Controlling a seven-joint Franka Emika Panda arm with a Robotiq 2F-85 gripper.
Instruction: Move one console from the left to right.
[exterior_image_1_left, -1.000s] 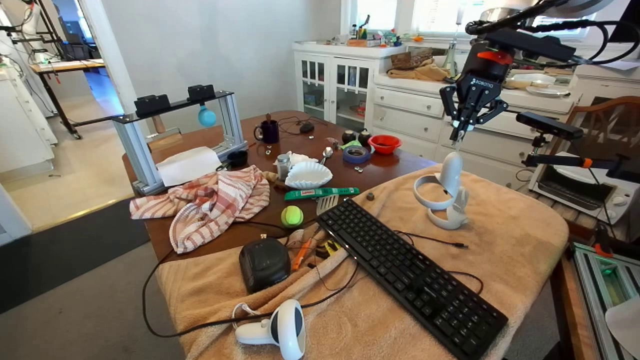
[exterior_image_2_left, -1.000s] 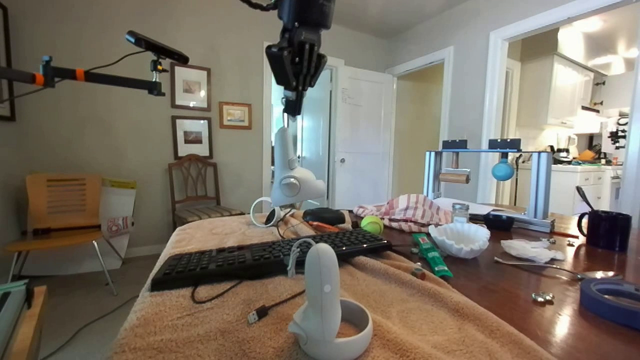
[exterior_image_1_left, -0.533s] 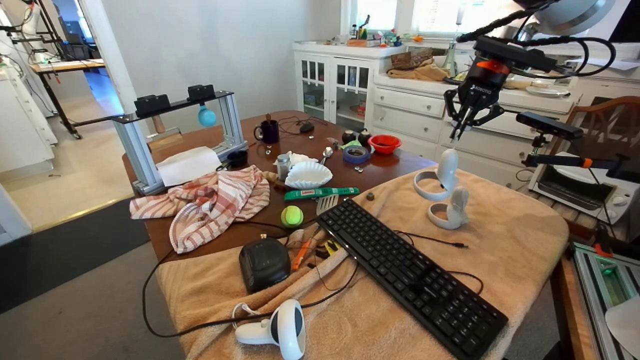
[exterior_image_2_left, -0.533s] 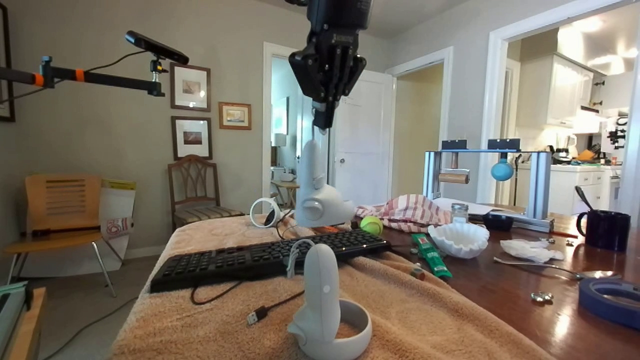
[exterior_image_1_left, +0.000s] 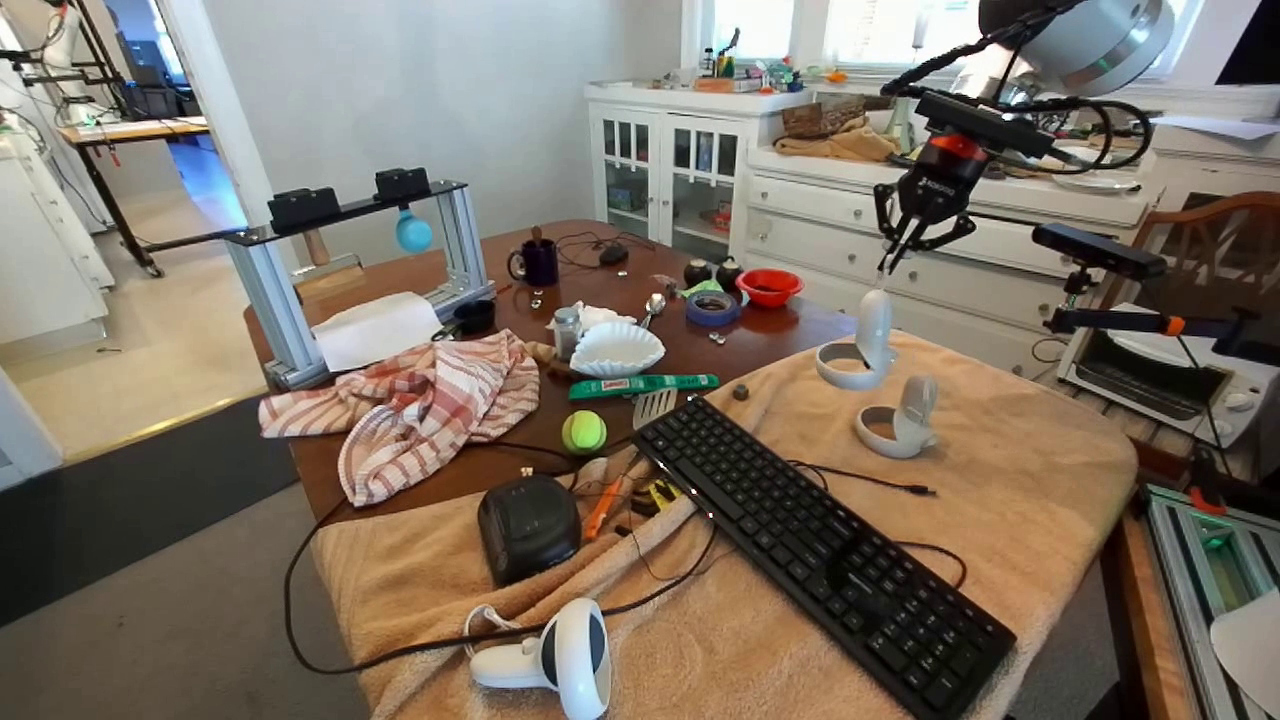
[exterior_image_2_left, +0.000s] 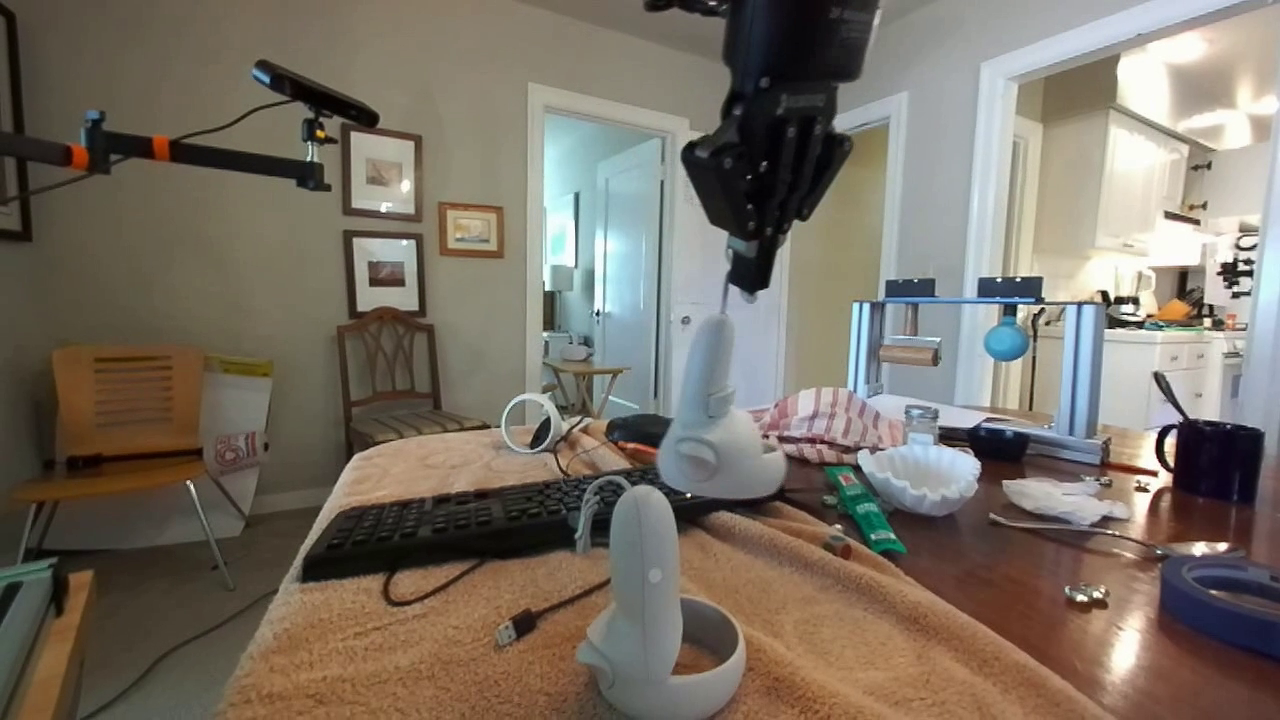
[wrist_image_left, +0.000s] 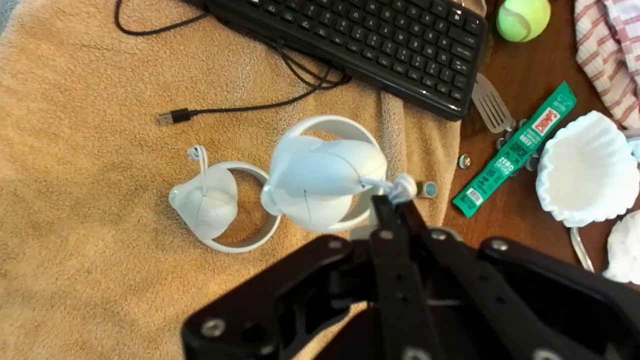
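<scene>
The gripper (exterior_image_1_left: 887, 270) is closed, pinching the white cord (wrist_image_left: 402, 187) of the console (wrist_image_left: 320, 170), which hangs just below it, handle up and ring down; how much air lies under it is hard to judge. Near it a matching controller (exterior_image_2_left: 645, 580) stands upright on the tan towel (wrist_image_left: 100, 210); in the wrist view the two outlines meet, but whether they touch cannot be told. One end of a black keyboard (exterior_image_1_left: 825, 555) lies near the console, and a black cable (wrist_image_left: 252, 108) ends in a plug on the towel. The widest room for moving is over the towel, past the matching controller and out to the rounded edge of the table (exterior_image_2_left: 1000, 580); the opposite way, the towel stops short of a green packet (wrist_image_left: 516, 150), and brown wood begins. Beyond the packet sits a fluted white bowl (exterior_image_2_left: 918, 488); farther off are a red bowl (exterior_image_1_left: 770, 299), a glass jar (exterior_image_1_left: 567, 333) with contents too small to tell, and a dark mug (exterior_image_2_left: 1215, 462) with a dark handle (exterior_image_2_left: 1168, 393) leaning out. Since one second earlier, the console has shifted toward the white bowl's side, and in an exterior view it now covers part of the keyboard; the matching controller and keyboard have stayed put.
</scene>
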